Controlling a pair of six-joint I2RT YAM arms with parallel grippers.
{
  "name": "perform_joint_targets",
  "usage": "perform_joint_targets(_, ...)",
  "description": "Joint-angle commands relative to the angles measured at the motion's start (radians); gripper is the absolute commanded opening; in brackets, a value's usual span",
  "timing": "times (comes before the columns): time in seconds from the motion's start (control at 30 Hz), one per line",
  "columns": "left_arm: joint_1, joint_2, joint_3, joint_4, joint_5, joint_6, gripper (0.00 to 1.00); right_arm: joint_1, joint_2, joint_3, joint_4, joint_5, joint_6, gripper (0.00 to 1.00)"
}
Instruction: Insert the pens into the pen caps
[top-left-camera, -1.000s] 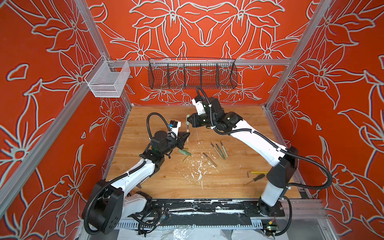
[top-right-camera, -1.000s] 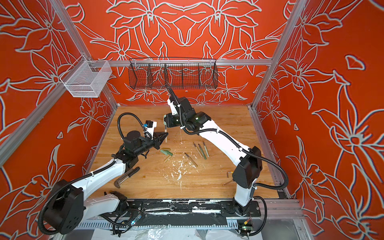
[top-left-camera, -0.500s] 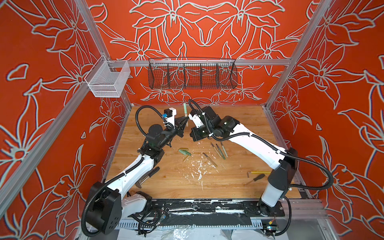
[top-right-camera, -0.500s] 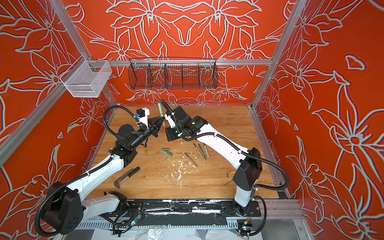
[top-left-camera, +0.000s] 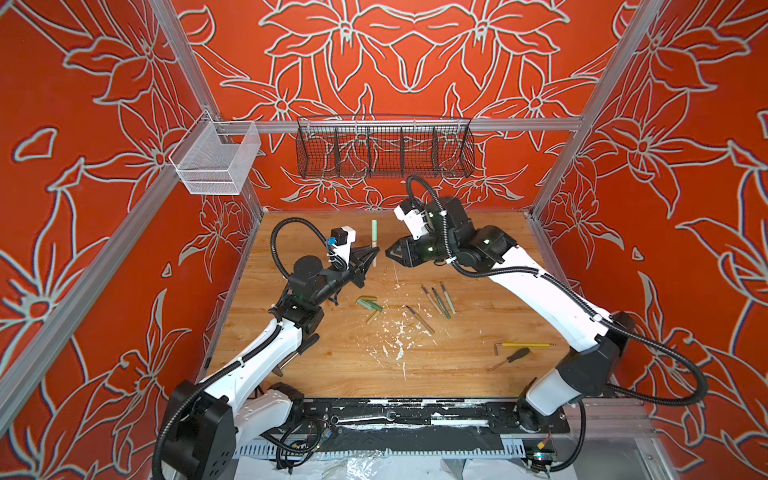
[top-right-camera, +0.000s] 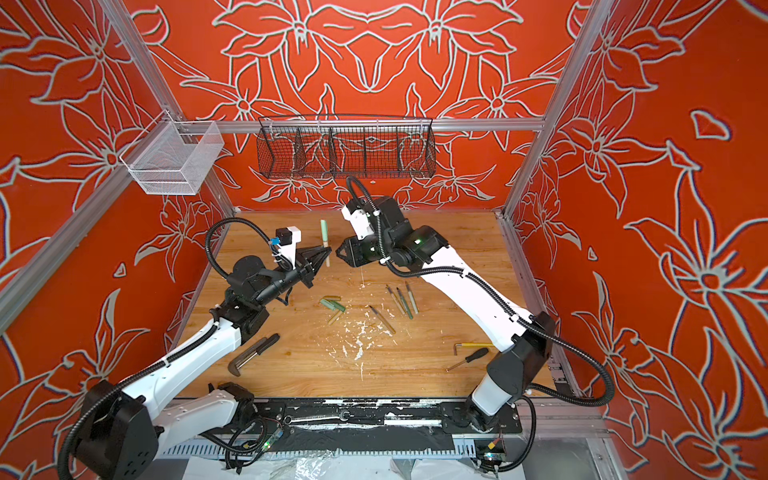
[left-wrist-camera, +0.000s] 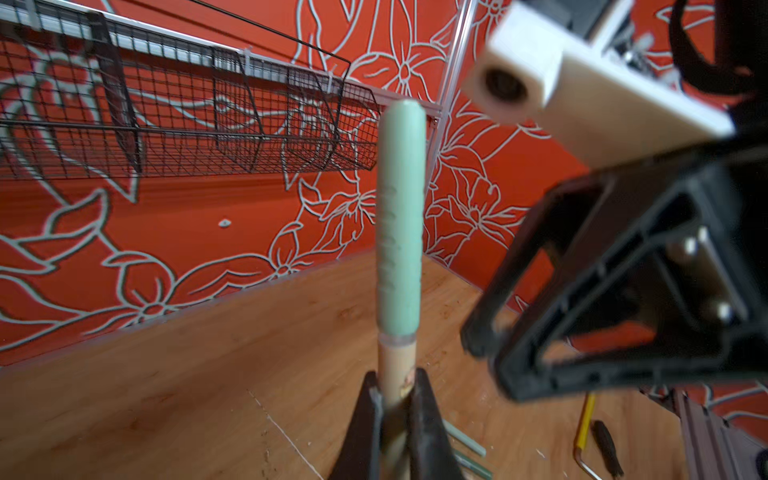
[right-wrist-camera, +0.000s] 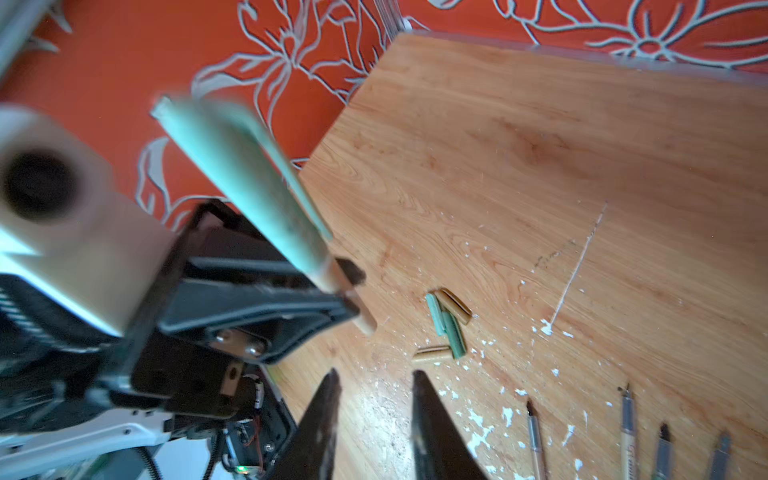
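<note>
The right gripper (right-wrist-camera: 374, 380) had drawn back from the capped pen (left-wrist-camera: 400, 216), jaws parted and empty. The left gripper (left-wrist-camera: 395, 384) stayed clamped on its tan barrel, upright above the table (top-left-camera: 353, 374). Loose pens (top-left-camera: 435, 301) and caps (top-left-camera: 369, 304) lay mid-table.

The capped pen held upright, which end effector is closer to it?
Left. The left end effector is shut on the capped pen, gripping its tan barrel below the green cap; the right end effector hangs beside it, apart, open and empty.
</note>
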Motion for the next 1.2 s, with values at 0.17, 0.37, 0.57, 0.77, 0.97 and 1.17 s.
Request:
perform_joint_targets(0.17, -0.002, -0.142, -0.056, -0.151, 0.187, -0.003, 0.00, -0.053, 0.044, 0.112, 0.105, -0.349, 0.042, 0.50)
perform_joint_targets(0.37, -0.003, -0.167, -0.079, -0.161, 0.221, -0.041, 0.00, -0.052, 0.055, 0.091, 0.217, -0.462, 0.108, 0.49)
perform_joint_targets(0.57, -0.003, -0.150, -0.078, -0.138, 0.233, -0.072, 0.00, -0.037, 0.053, 0.064, 0.216, -0.474, 0.102, 0.44)
perform_joint_targets(0.77, 0.003, -0.120, -0.075, -0.047, 0.258, -0.145, 0.00, -0.020, 0.050, 0.036, 0.197, -0.451, 0.082, 0.43)
perform_joint_targets(0.97, 0.005, -0.093, -0.053, -0.014, 0.299, -0.196, 0.00, -0.021, 0.042, 0.013, 0.181, -0.411, 0.065, 0.40)
perform_joint_targets(1.17, 0.006, -0.093, -0.047, -0.009, 0.312, -0.206, 0.00, -0.021, 0.029, -0.011, 0.168, -0.360, 0.053, 0.38)
